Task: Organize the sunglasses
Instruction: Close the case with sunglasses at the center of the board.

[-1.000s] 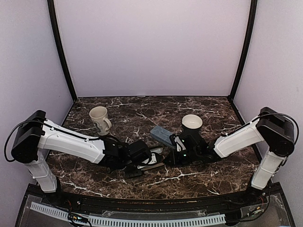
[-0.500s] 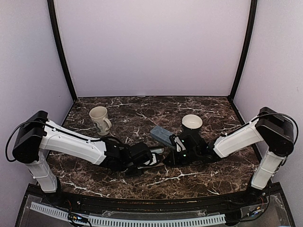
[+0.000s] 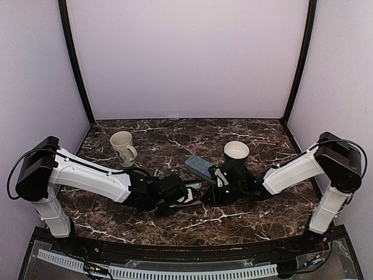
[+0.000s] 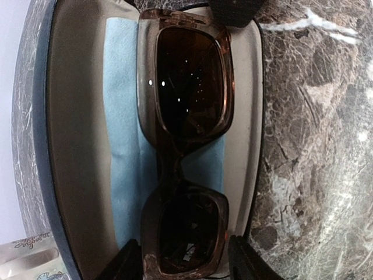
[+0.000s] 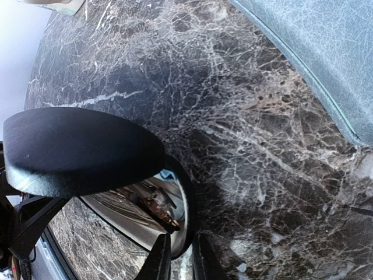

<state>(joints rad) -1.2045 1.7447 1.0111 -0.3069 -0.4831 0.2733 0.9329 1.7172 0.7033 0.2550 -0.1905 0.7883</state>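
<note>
One pair of sunglasses point(image 4: 186, 87), with a brown frame and dark lenses, lies on a blue cloth inside the open black case point(image 4: 76, 146). My left gripper point(image 4: 186, 262) is part open over the sunglasses, a finger beside each side of the near lens. My right gripper point(image 5: 179, 262) is shut on the rim of the black case point(image 5: 81, 151), whose lid stands open; the sunglasses point(image 5: 154, 204) show inside it. In the top view both grippers meet at the case point(image 3: 194, 188), the left gripper point(image 3: 183, 195) beside the right gripper point(image 3: 211, 189). The second pair is out of view.
The blue-grey case point(image 3: 198, 166) lies closed just behind the grippers and fills the upper right of the right wrist view point(image 5: 326, 52). A cream mug point(image 3: 122, 147) stands at the back left. A white cup point(image 3: 236, 150) stands behind my right gripper.
My left gripper has shifted slightly right and away, further over the open case with the sunglasses. The right arm has barely moved.
</note>
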